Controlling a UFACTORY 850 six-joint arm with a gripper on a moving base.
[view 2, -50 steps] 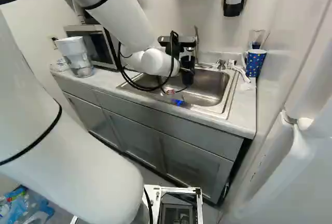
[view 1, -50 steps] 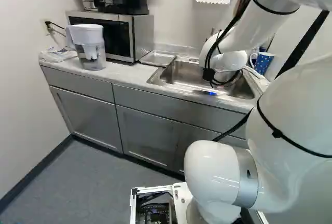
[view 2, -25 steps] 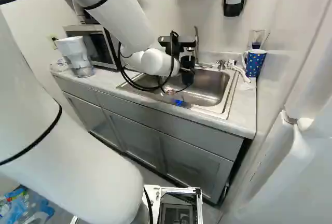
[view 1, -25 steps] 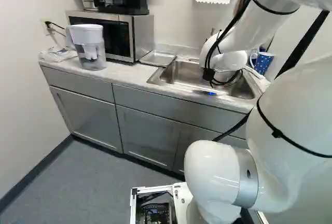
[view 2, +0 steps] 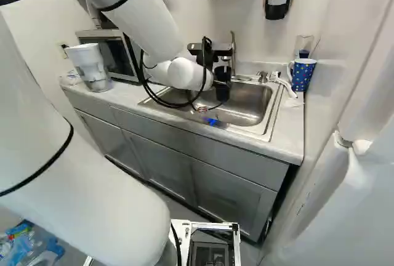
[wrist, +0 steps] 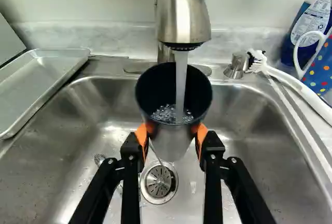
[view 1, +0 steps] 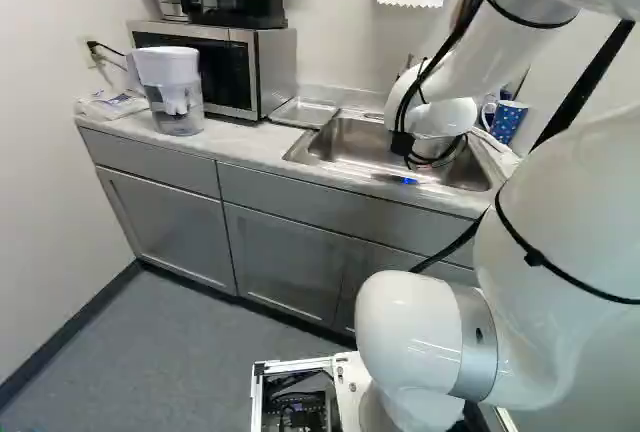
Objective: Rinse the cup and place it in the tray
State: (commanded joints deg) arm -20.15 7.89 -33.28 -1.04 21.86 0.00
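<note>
Metal and grey line the counter ahead of you, starting at the left of the left base view with a clear pitcher with a white top (view 1: pixel 175 92), in front of the microwave (view 1: pixel 250 67). Next comes the shallow silver tray (view 1: pixel 303 114), with a low raised rim, lying at the sink's edge on the claw's left; you have open air between it and the cup. The steel sink (wrist: pixel 249 125) opens below the claw, its side walls well apart from both fingers, with a round drain (wrist: pixel 158 182) in its floor.

Over the sink, the claw (view 2: pixel 217 82) has the cup (wrist: pixel 171 143) gripped between two orange pads (wrist: pixel 141 136), its fingers parted by the cup's width. The cup is dark inside and shiny outside, mouth facing up beneath the faucet (wrist: pixel 184 11). Running water (wrist: pixel 181 79) falls into it and bubbles at the bottom. Your tightest room is behind the cup, where the faucet head hangs just over its mouth.

On the claw's right, a white brush (wrist: pixel 301 89) lies along the sink's rim, then a blue dotted mug (view 2: pixel 303 76) stands near the right wall.
</note>
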